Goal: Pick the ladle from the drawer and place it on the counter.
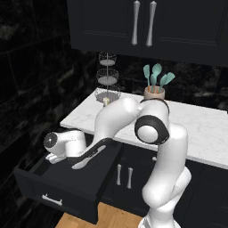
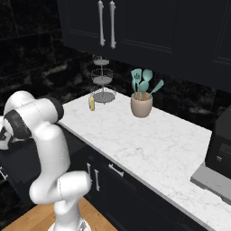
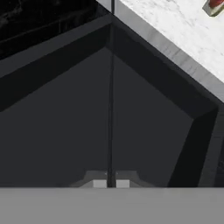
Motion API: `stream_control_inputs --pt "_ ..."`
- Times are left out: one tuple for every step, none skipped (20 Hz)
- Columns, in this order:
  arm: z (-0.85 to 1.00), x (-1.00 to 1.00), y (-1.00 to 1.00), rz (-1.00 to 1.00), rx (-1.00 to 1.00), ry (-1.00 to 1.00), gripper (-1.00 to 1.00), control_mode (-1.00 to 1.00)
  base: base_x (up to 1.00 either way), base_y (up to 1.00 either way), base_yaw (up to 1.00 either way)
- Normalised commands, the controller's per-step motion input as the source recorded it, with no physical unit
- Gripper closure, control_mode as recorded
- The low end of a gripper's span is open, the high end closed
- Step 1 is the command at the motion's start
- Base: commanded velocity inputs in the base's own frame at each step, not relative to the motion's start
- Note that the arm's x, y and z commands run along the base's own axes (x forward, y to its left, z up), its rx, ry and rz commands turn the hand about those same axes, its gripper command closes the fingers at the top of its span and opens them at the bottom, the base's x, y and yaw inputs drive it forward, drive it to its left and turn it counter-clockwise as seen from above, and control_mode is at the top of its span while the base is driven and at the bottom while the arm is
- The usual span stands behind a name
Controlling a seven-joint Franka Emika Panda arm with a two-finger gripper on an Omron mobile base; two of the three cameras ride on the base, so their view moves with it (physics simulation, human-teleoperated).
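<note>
Down inside the drawer [image 1: 67,187], the jaws [image 3: 111,183] sit clamped on the ladle [image 3: 110,109]; its thin handle runs straight away from them along the hand's axis. Beyond the drawer's far wall lies the marble bench [image 3: 175,30], up and behind.

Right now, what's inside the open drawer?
Inside the drawer, the gripper is closed on the thin ladle handle. The ladle's bowl isn't visible, and the arm covers part of the drawer's interior.
</note>
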Motion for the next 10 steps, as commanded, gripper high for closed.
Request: stream_control_inputs --pt "1.0 0.0 -0.55 -0.11 0.05 -0.24 1.0 -1.0 0.0 0.0 0.0" --pt "1.0 0.0 -0.62 -0.12 0.04 -0.25 1.0 -1.0 0.0 0.0 0.0" --pt "1.0 0.0 -0.69 -0.14 0.06 -0.24 1.0 -1.0 0.0 0.0 0.0" --pt "1.0 0.0 -0.69 -0.15 0.06 -0.23 1.0 -1.0 0.0 0.0 0.0" --pt "1.0 0.0 -0.7 -0.16 0.06 -0.21 1.0 -1.0 0.0 0.0 0.0" --pt "1.0 0.0 -0.68 -0.16 0.06 -0.19 1.0 -1.0 0.0 0.0 0.0" --pt "1.0 0.0 -0.72 -0.17 0.06 -0.18 1.0 -1.0 0.0 0.0 0.0" --pt "1.0 0.0 -0.79 -0.19 0.06 -0.17 1.0 -1.0 0.0 0.0 0.0" --pt "1.0 0.0 -0.84 -0.2 0.07 -0.12 1.0 -1.0 0.0 0.0 0.0" --pt "1.0 0.0 -0.86 -0.2 0.08 -0.09 1.0 -1.0 0.0 0.0 0.0"
